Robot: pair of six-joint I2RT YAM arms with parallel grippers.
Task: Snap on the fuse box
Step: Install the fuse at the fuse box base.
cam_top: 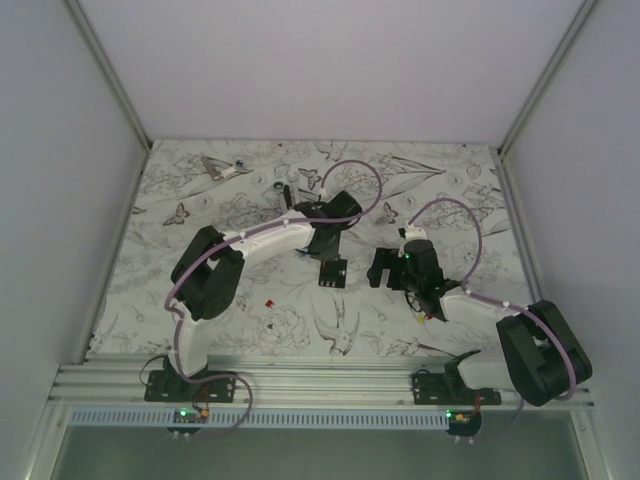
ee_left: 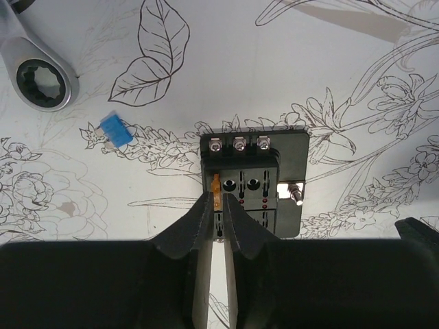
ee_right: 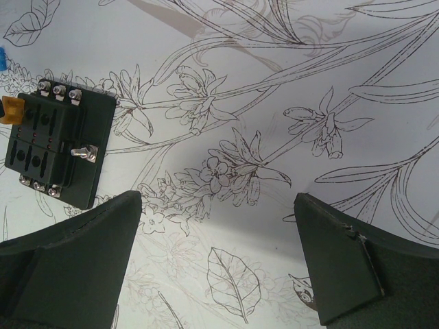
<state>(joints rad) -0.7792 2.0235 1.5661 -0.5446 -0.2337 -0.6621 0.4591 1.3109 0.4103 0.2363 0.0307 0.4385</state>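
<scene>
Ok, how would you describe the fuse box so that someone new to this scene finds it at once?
On the flower-printed table, look near the middle, at the tip of the left gripper. There lies the fuse box: a flat black square with silver screws along its edges and an orange fuse at one slot, unlike the loose blue fuse and the shiny wrench nearby.

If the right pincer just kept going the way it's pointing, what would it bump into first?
Most likely the bare flowered table cover. The right pincer stands open over it, and the fuse box lies off to its left, apparently outside that path.
</scene>
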